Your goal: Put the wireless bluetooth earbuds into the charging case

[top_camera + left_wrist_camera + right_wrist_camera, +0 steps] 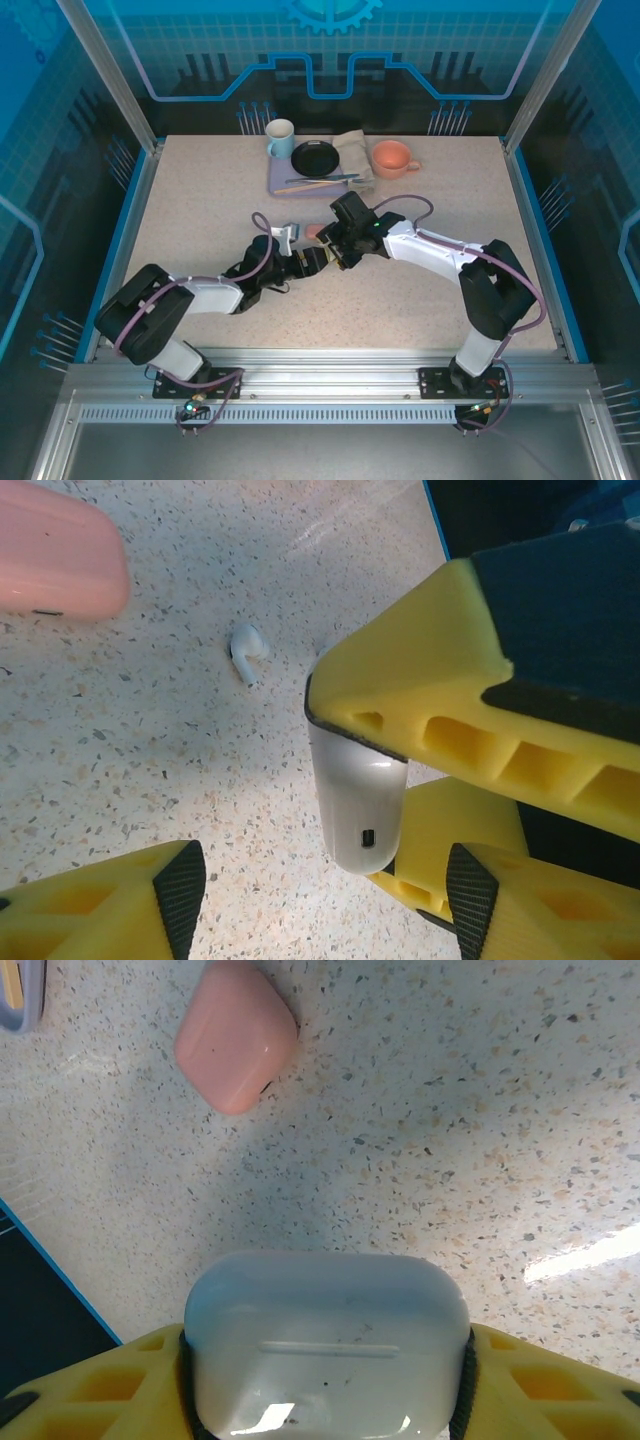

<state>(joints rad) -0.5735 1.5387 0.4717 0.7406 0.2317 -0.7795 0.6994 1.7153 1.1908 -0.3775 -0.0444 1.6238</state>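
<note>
The right gripper [325, 1400] is clamped on a glossy white pebble-shaped charging case [325, 1340]. Its yellow fingers, with their black pads, press on the two sides of the case. The case is closed: a thin lid seam runs across its face, and the left wrist view shows a small dark oval port near its rounded end.

The left gripper [322, 885] stands partly open with nothing in its hold. Its black-tipped yellow fingers [180, 885] sit either side of the ported end of the white case, and neither touches it.

One tiny white plastic earbud [247, 648] lies loose on the speckled off-white stone-look tabletop [120, 770]. It is smooth and shiny, with a rounded head and a short stubby stem. It rests on its side at about 11 o'clock from the white case, near it but apart.

At 10 o'clock from the earbud lies a salmon-pink rounded-square charging case [55, 555], also closed and flat on the table. In the top view it sits at 12 o'clock from where the two grippers meet at the table's middle.

At the table's 12 o'clock edge stand a white-and-teal ceramic mug [280, 138], a round black plate [315, 158] and an orange cup [392, 158].
</note>
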